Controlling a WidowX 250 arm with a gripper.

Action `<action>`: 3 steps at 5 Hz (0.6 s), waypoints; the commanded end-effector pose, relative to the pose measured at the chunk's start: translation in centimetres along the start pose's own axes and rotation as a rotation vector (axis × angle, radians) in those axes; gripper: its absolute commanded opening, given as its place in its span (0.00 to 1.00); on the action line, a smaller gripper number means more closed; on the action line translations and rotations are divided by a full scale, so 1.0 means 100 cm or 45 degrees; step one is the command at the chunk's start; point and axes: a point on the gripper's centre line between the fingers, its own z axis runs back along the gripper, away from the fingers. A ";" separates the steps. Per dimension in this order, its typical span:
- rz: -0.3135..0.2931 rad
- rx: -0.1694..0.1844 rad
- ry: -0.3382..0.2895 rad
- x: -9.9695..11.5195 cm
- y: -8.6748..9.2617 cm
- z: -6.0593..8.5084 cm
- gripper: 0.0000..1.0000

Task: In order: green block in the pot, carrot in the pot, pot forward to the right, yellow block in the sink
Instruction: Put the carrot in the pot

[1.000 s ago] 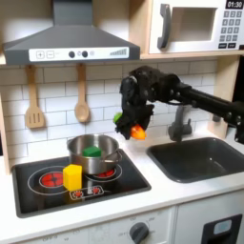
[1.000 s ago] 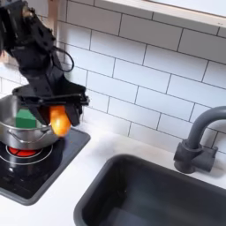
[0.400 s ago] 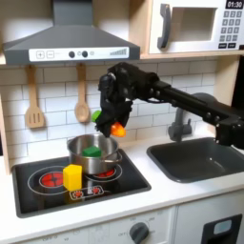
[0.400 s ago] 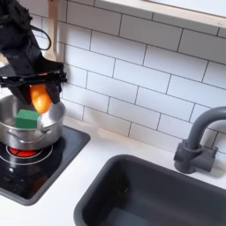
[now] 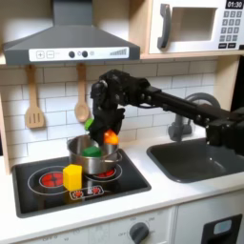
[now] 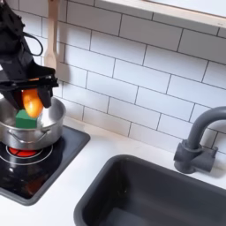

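I hold the carrot [image 5: 110, 138] pinched in my gripper [image 5: 103, 133], fingers set fairly wide around its orange body. In the first exterior view its green leafy tip points up toward that view's left and the orange end hangs lower, so the long axis is tilted, not level. The pot [image 5: 93, 156] sits on the black stovetop [image 5: 38, 186] right beneath me, its open mouth just under the carrot's low end; in the second exterior view the carrot [image 6: 31, 102] hangs over the pot's [image 6: 31, 134] rim with the green block [image 6: 25, 118] already lying inside. The drop, I judge, is nearly straight down. The yellow block [image 5: 72, 176] waits on the stovetop in front of the pot; the sink [image 5: 195, 157] lies well apart, toward the first exterior view's right.
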 end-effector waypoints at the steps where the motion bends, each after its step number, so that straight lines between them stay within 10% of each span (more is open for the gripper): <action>1: 0.005 0.027 0.048 -0.004 0.005 -0.013 0.00; 2: -0.016 0.024 0.047 -0.006 0.003 -0.010 0.80; 3: -0.037 0.009 0.035 -0.009 -0.001 -0.004 1.00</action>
